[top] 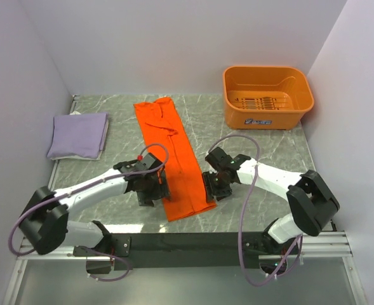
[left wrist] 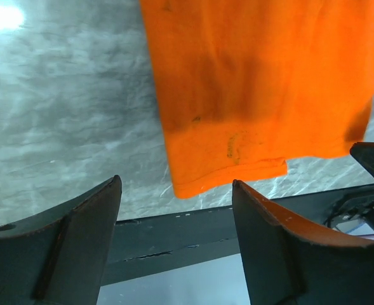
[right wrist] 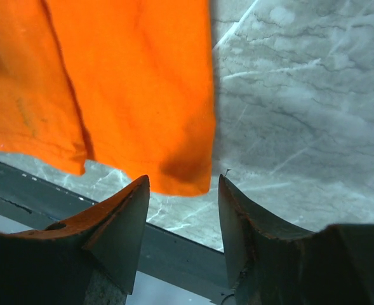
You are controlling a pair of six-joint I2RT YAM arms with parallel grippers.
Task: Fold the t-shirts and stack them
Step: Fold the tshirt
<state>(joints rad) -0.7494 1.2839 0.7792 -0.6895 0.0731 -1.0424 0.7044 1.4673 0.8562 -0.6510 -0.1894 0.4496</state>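
Observation:
The orange t-shirt lies flat as a long narrow strip down the middle of the table, its near hem close to the front edge. The lavender t-shirt rests folded at the far left. My left gripper hovers open beside the strip's near left corner, nothing between its fingers. At the strip's near right corner my right gripper is open too, apart from the cloth.
An orange plastic basket stands at the back right. A black rail runs along the table's near edge just beyond the shirt's hem. White walls close in the left, back and right sides.

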